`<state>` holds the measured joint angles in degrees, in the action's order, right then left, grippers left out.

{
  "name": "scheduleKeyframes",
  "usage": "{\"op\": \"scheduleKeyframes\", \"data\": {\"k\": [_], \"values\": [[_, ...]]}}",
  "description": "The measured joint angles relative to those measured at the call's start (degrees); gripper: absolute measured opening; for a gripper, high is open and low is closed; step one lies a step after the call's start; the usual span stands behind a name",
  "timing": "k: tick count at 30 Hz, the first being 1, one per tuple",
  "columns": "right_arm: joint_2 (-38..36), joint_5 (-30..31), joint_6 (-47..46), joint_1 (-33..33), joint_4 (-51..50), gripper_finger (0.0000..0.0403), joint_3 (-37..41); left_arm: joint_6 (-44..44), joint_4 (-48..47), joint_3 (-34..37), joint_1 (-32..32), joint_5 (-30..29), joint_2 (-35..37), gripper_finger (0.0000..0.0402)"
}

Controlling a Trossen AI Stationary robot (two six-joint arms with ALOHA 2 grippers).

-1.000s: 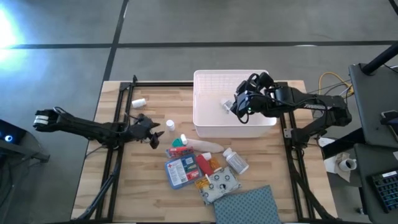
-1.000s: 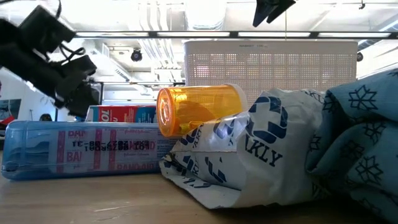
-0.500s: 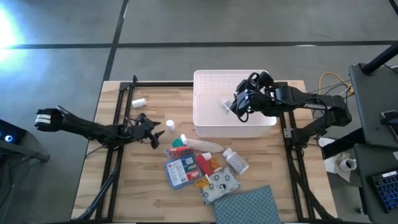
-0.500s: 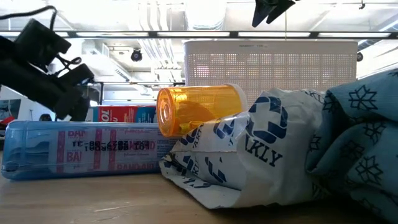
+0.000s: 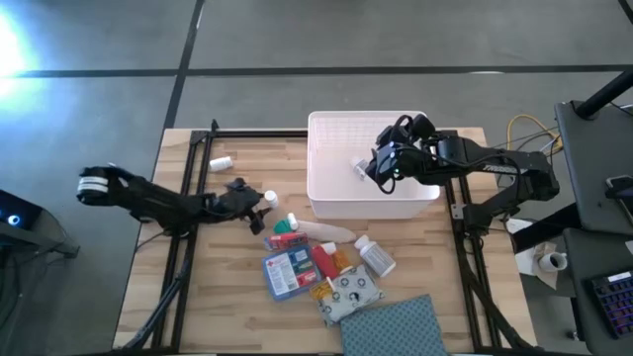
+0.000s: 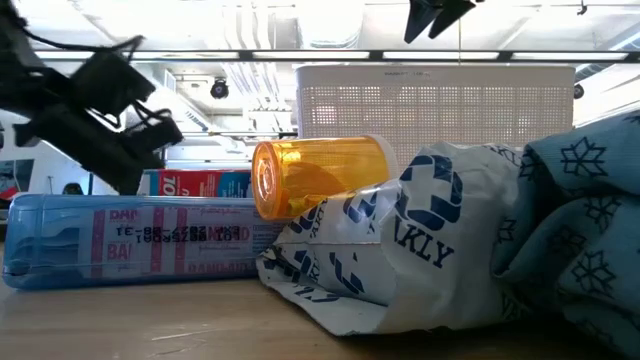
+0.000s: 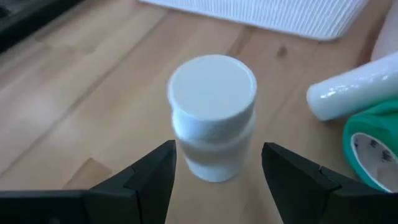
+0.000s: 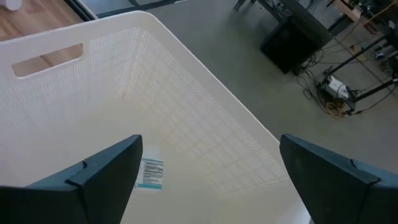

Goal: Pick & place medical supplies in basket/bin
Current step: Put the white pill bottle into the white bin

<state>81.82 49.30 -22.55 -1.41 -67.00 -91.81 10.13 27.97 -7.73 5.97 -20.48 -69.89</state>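
Note:
My left gripper (image 5: 259, 202) (image 7: 219, 152) is open low over the table. Its fingers stand on either side of a small upright white pill bottle (image 7: 212, 115) (image 5: 270, 198) without touching it. My right gripper (image 5: 381, 164) (image 8: 211, 155) hangs open over the white bin (image 5: 341, 203) (image 8: 186, 106). A labelled white item (image 8: 151, 173) (image 5: 361, 168) lies on the bin's floor. Near the table's middle lie the blue-and-red packet (image 5: 288, 273), red pack (image 5: 324, 260), green-capped item (image 5: 286, 226), another white bottle (image 5: 375, 256) and the patterned pouch (image 5: 352, 293).
A white bottle (image 5: 221, 162) lies near the table's far left. The blue-grey dotted cloth (image 5: 396, 326) lies at the near edge. The low view shows an orange bottle (image 6: 320, 178) on the pouch (image 6: 390, 250), with the blue packet (image 6: 130, 240) beside it. Metal frame rails (image 5: 188, 178) run along both table sides.
My left gripper has moved toward the table's right and a little toward the far edge, closing in on the upright white pill bottle. In the low view it shifts rightward. The right arm and the supplies have stayed where they were.

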Motion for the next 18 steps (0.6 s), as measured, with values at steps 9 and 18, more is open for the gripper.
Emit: {"op": "scheduleKeyframes", "data": {"k": [9,18], "values": [[0.0,-0.3,-0.4,0.0,-0.1,0.0370,0.0,-3.0,0.0,-8.8,3.2,0.0,-12.6,0.0218],[0.0,-0.2,-0.4,0.0,-0.1,0.0370,0.0,-3.2,-8.3,-12.8,4.0,3.6,-15.1,0.0160]]}}
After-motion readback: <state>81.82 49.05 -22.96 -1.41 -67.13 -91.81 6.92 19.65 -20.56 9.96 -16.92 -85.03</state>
